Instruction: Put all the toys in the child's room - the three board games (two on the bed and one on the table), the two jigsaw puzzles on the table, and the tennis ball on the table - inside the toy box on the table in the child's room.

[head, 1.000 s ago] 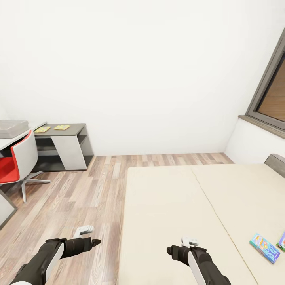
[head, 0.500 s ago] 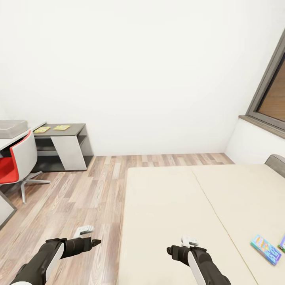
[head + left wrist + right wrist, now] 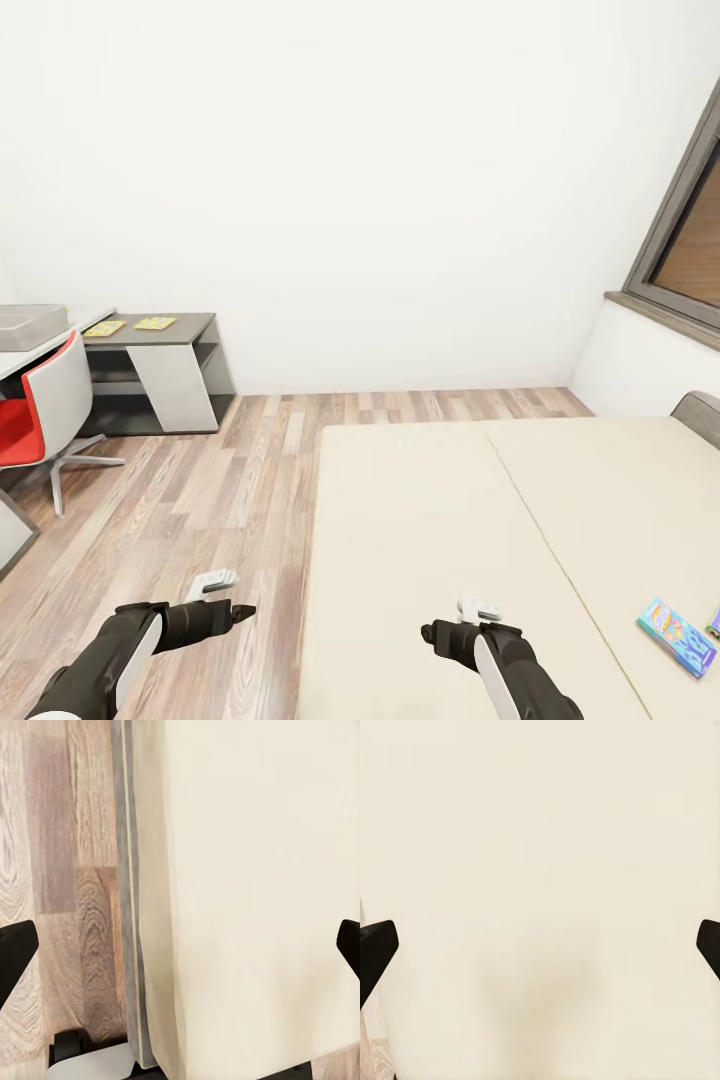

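Two board games lie at the frame's lower right on the bed (image 3: 480, 540): the blue board game (image 3: 676, 637), long axis running toward the lower right, and another cut off at the edge. Left gripper (image 3: 180, 949) and right gripper (image 3: 540, 945) hang with jaws apart.

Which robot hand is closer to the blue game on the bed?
Right. The right gripper hangs over the bed, left of the blue game; the left gripper is farther, over the floor.

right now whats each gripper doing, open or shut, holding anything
Left gripper: open, empty, over the edge of the bed and the wood floor.
Right gripper: open, empty, over the beige mattress.
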